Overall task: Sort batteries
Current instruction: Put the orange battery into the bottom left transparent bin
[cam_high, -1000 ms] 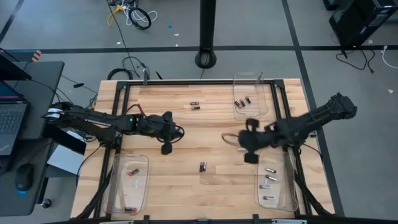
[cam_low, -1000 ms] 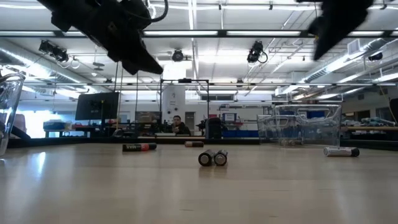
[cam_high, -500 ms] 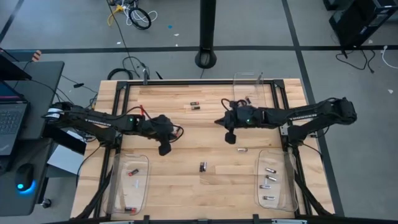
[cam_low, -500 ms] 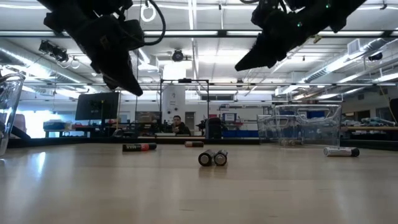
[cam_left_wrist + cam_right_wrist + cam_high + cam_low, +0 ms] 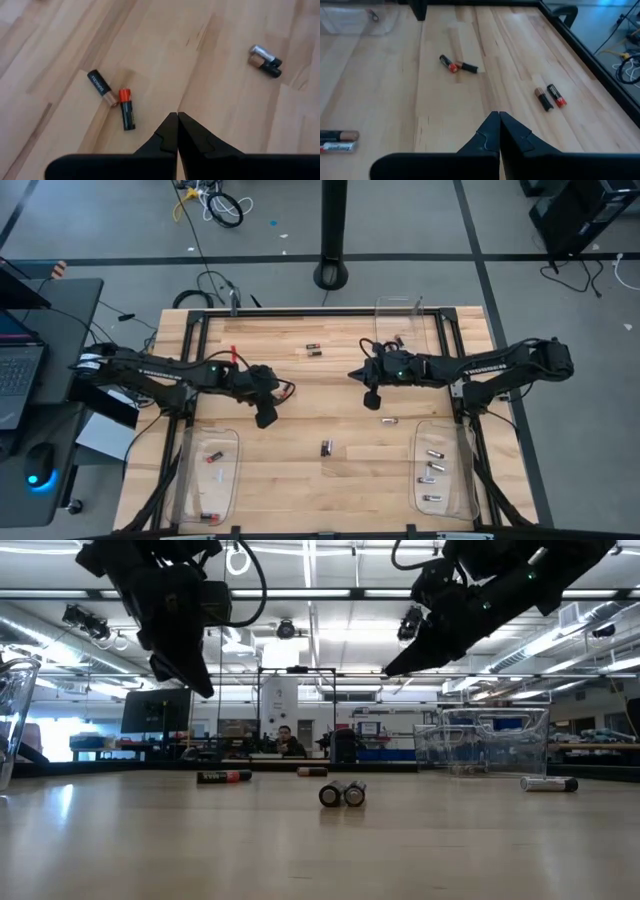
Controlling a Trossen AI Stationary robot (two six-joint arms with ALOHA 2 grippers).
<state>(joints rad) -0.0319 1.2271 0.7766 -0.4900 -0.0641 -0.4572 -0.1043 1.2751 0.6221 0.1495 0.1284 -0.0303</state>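
Batteries scattered on the wooden table: a pair near centre, another pair toward twelve o'clock, one at four o'clock from the right gripper, more inside the clear trays at the corners. Left gripper at nine o'clock from centre, pinched closed, holding nothing. Right gripper likewise closed and empty, raised off the tabletop.

Two batteries lie mid-table, between the near-left tray and near-right tray. Another pair lies farther back, left of the far tray.
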